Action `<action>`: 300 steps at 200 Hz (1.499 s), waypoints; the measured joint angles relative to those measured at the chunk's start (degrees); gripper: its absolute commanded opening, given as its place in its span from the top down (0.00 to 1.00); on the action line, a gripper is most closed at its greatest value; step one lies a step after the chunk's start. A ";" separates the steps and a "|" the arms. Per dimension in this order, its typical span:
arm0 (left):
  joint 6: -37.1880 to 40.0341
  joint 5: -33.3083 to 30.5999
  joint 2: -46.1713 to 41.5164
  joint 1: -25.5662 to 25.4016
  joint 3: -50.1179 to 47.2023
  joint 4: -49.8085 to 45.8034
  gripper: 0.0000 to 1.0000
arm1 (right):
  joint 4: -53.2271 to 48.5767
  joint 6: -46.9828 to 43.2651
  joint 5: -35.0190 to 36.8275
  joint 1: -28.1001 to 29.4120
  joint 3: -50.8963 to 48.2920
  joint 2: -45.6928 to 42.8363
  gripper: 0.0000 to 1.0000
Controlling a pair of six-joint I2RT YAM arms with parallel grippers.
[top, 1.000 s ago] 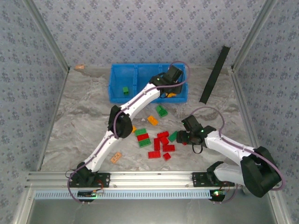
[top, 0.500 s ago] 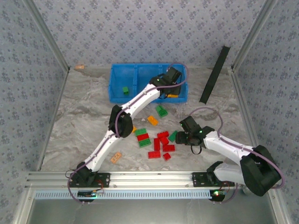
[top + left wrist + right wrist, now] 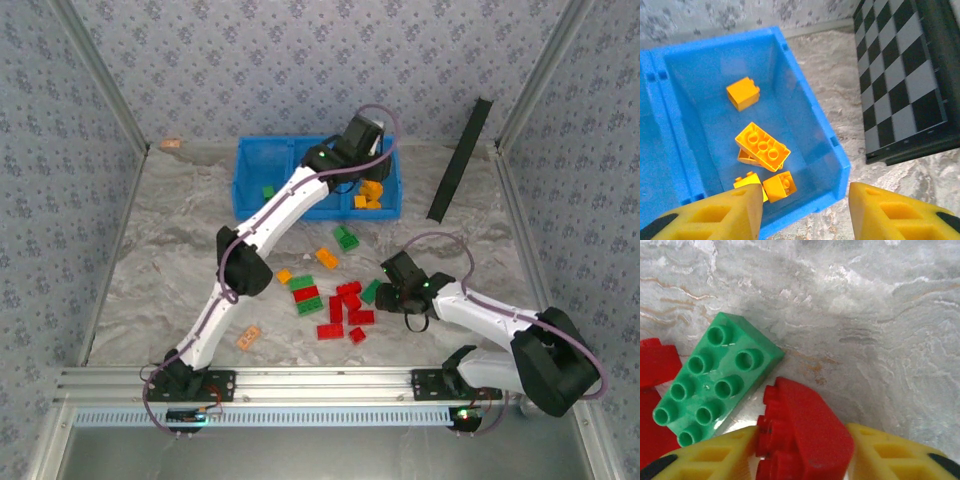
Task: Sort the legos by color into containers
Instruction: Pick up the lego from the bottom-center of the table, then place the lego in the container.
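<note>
Grey marble-patterned tabletop (image 3: pixel 170 270) carries a bright blue three-compartment plastic bin tray (image 3: pixel 241 190) at 12 o'clock, with orange-yellow studded bricks (image 3: pixel 762 147) lying in its 3 o'clock compartment. The left gripper (image 3: pixel 805 210) hangs over that compartment, fingers spread and empty. Loose red, green and orange bricks (image 3: pixel 335 305) lie at centre. At 4 o'clock the right gripper (image 3: pixel 391 289) is closing around a red studded brick (image 3: pixel 807 435) just beside a green eight-stud brick (image 3: pixel 715 390). The step appears to be a red pick-up; next it calls for lifting clear and carrying toward a compartment for red.
</note>
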 measured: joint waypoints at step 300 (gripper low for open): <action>-21.40 -0.70 -82.58 -6.75 -109.57 -0.04 0.41 | -16.57 -37.31 8.33 1.03 89.96 60.78 0.78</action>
